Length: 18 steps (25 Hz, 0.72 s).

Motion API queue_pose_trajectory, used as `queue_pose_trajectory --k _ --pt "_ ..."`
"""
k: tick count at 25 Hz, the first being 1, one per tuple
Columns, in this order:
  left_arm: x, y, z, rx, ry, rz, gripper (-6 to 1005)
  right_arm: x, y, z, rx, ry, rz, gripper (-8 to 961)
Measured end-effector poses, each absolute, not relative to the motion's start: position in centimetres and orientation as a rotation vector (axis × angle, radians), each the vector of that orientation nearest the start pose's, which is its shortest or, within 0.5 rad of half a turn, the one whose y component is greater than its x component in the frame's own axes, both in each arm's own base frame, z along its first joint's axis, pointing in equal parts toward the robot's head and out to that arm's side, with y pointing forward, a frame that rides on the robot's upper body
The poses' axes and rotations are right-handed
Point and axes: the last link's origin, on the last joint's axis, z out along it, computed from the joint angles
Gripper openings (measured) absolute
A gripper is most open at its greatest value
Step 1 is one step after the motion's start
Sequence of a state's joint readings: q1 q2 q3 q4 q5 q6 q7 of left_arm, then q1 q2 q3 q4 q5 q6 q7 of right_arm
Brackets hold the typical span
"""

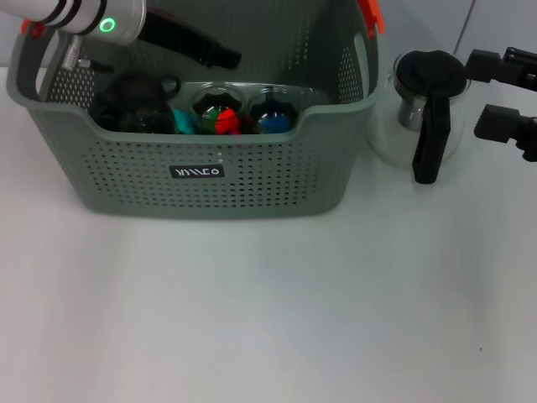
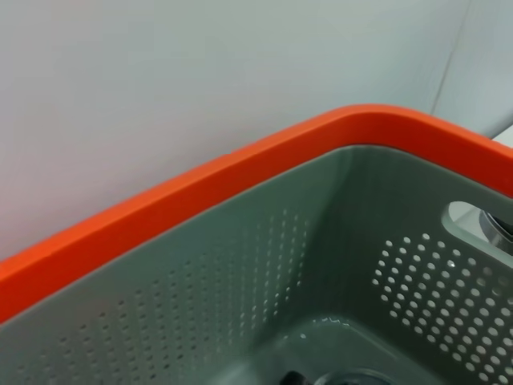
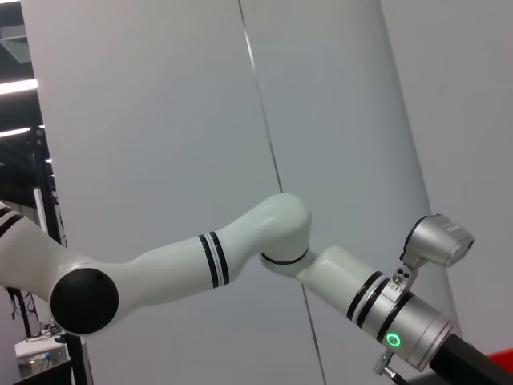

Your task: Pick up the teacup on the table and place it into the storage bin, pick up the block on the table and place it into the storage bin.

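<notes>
The grey perforated storage bin with a black label stands at the back left of the white table. Inside it lie a dark teacup with a loop handle and two clear cups holding coloured blocks: red and green, and blue. My left gripper hangs over the bin's back left part, with nothing seen in it. The left wrist view shows the bin's orange rim and inner wall. My right gripper stands open at the right edge, beside the pitcher. No teacup or block shows on the table.
A clear glass pitcher with a black lid and handle stands just right of the bin. An orange band runs along the bin's back and right rim. In the right wrist view, my left arm shows against grey wall panels.
</notes>
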<state>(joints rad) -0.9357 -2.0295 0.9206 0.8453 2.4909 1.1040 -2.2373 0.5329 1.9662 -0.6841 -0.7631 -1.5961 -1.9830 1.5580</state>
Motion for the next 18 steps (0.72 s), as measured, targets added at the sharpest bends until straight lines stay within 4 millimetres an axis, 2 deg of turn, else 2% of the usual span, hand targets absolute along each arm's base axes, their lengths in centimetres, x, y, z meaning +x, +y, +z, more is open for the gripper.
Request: queue_pose_trajectory --k 4,6,8,11,14,18 --pt "-15.3 46.9 4.0 -2.415 -0.819 -0.096 438 20.5 31.7 9.6 -2.749 0.35 1.311 866" --pt "-14.9 46.4 5.2 -2.406 -0.826 -0.184 482 20.4 31.8 9.9 -2.73 0.341 1.331 866" --pt "-14.3 45.4 6.9 -2.408 -0.817 -0.346 551 20.2 31.8 10.2 -2.711 0.333 1.355 866" --pt "-13.6 43.1 9.2 -2.456 -0.772 -0.628 694 20.2 31.9 10.7 -2.683 0.322 1.382 866" --pt "-13.8 40.6 10.4 -2.499 -0.727 -0.85 803 20.3 31.9 11.0 -2.674 0.313 1.385 865" --pt "-14.8 37.8 10.5 -2.556 -0.678 -0.999 927 20.2 32.0 10.8 -2.712 0.309 1.344 865"
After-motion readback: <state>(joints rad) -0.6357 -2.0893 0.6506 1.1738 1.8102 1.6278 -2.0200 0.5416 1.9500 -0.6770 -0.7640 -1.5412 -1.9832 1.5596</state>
